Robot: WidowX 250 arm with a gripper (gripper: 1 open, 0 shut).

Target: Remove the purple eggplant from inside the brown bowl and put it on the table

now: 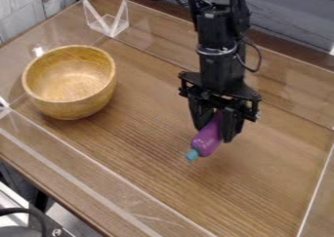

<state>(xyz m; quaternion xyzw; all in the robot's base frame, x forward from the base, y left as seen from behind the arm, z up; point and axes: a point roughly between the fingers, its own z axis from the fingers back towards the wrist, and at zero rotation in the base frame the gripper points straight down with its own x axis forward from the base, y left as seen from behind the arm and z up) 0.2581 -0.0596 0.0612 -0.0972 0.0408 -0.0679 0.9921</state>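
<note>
Wooden bowl emptied — eggplant nearly set down

Brown bowl [69, 80] sits empty at left; right of it, the pincer [216, 130] is clamped on the purple eggplant [205, 139], its teal tip still above the desk [131, 173] — only lowering and release remain.

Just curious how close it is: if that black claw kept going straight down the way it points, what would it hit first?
Most likely the glossy brown wooden table right beneath it; the small purple toy eggplant between its fingers would land first.
</note>
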